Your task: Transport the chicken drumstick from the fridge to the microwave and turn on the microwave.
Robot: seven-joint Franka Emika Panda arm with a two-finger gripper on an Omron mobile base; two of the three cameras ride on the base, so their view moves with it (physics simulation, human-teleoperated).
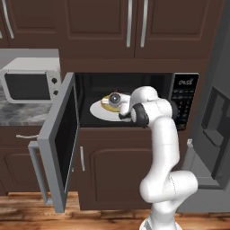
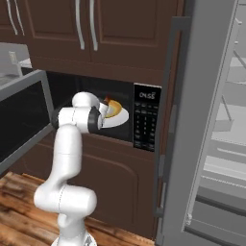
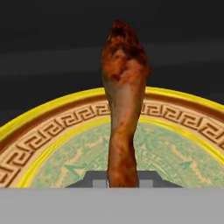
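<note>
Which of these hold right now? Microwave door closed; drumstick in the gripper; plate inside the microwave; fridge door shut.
1. The microwave door is closed. False: it hangs wide open.
2. The gripper holds the chicken drumstick. True.
3. A plate with a gold rim sits inside the microwave, under the drumstick. True.
4. The fridge door is shut. False: it stands open, shelves showing.

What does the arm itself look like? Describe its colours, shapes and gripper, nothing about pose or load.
The arm is glossy white, built of thick rounded tubular links with bulbous joints. A dark band rings the forearm joint near the wrist. No cables or markings show. The gripper shows as small grey finger tips on a dark base in the hand view.
</note>
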